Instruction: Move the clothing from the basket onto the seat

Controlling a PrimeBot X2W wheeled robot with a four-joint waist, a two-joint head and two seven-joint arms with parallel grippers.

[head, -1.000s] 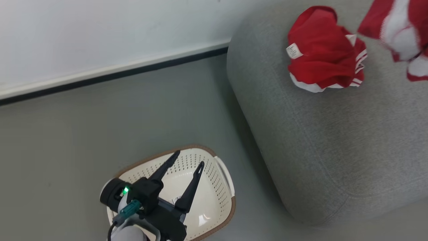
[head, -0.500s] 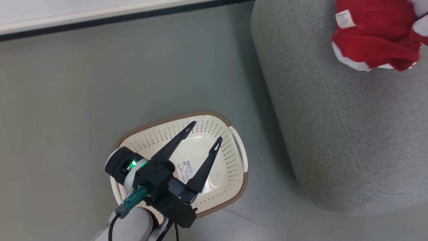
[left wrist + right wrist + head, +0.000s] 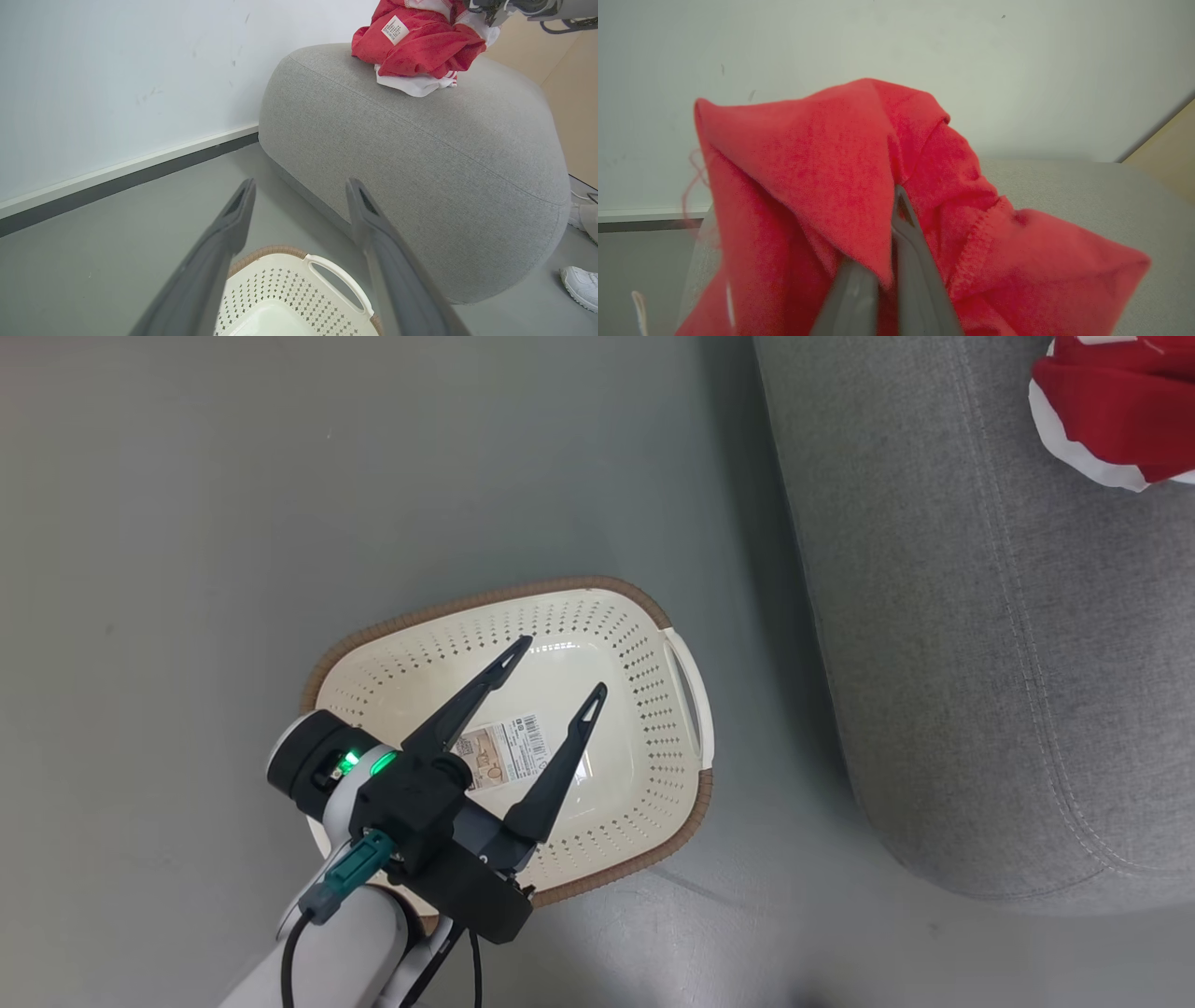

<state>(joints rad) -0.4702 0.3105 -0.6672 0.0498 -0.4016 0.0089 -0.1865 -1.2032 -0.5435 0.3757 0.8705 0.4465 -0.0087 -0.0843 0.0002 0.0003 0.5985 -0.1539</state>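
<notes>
Flooring (image 3: 187, 523), smooth and grey-green, is spreading under everything, and a flat pale wall (image 3: 117, 70) with a dark skirting strip is rising behind it. Beside the wall the seat (image 3: 980, 663) is bulging as a big rounded block, its grey cloth showing a fine woven grain and a stitched seam curving near the lower edge. The basket (image 3: 485, 600) is standing on the floor just beside the seat, a rounded-corner tub of glossy cream plastic dotted with rows of small holes, a brown plaited-looking band running round its rim and a loop handle (image 3: 691, 686) facing the seat. The clothing (image 3: 416, 44) is lying heaped on top of the seat, soft bright red knit in crumpled folds with white trim poking out below. The left claw (image 3: 560, 667) is hovering over the basket, its two long, dark, tapering fingers standing spread wide with nothing between them. The right claw (image 3: 892, 224) is pinching narrowly on a fold of the clothing, red cloth draping over its fingers. A paper label (image 3: 499, 751) is lying flat on the basket's floor, and a small white tag (image 3: 395, 29) is sitting on the red cloth.
</notes>
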